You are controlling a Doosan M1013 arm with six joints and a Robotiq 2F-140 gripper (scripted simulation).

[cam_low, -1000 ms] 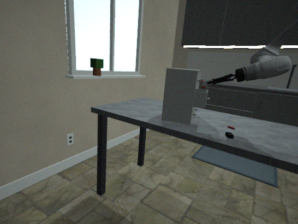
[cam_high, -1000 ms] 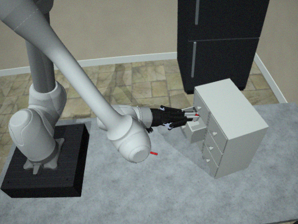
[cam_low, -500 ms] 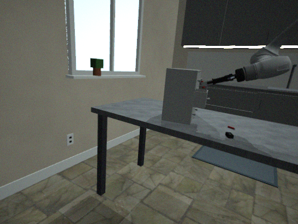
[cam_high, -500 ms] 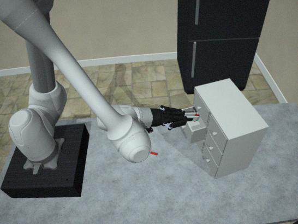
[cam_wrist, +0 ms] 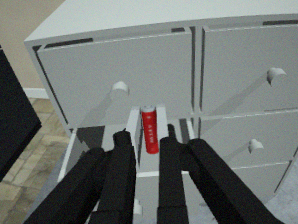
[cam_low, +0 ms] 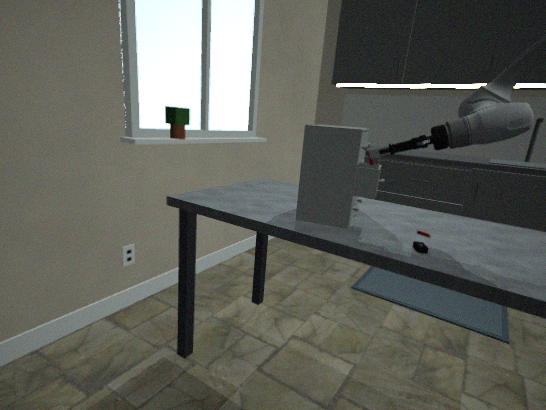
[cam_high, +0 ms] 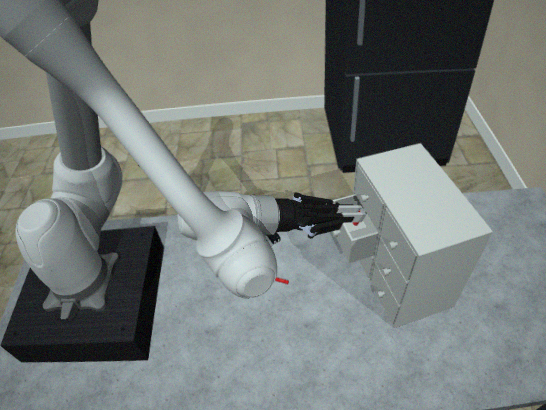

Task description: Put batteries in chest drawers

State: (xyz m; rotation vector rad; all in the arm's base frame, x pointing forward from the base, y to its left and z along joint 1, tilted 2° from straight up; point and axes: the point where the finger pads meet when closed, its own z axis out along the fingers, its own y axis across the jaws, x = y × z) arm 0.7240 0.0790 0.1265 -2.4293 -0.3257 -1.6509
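Note:
The white small chest (cam_high: pixel 420 230) stands on the grey table with its drawer fronts towards the arm. The left drawer of its middle row (cam_high: pixel 357 240) is pulled partly out. My gripper (cam_high: pixel 359 212) reaches level over this drawer, fingers only slightly parted. The red AA battery (cam_wrist: pixel 150 129) (cam_high: pixel 356 223) stands upright between the fingertips, loose and a little below them, over the drawer's inside. The black nine-volt battery (cam_low: pixel 421 246) lies on the table away from the chest, mostly hidden under the arm in the top view (cam_high: pixel 272 239).
A small red stick (cam_high: pixel 282 281) lies on the table near the arm's elbow and shows again in the exterior view (cam_low: pixel 423 233). The other drawers are pushed in. A black fridge (cam_high: pixel 400 75) stands behind the table. The arm's black base (cam_high: pixel 85 295) is at the left.

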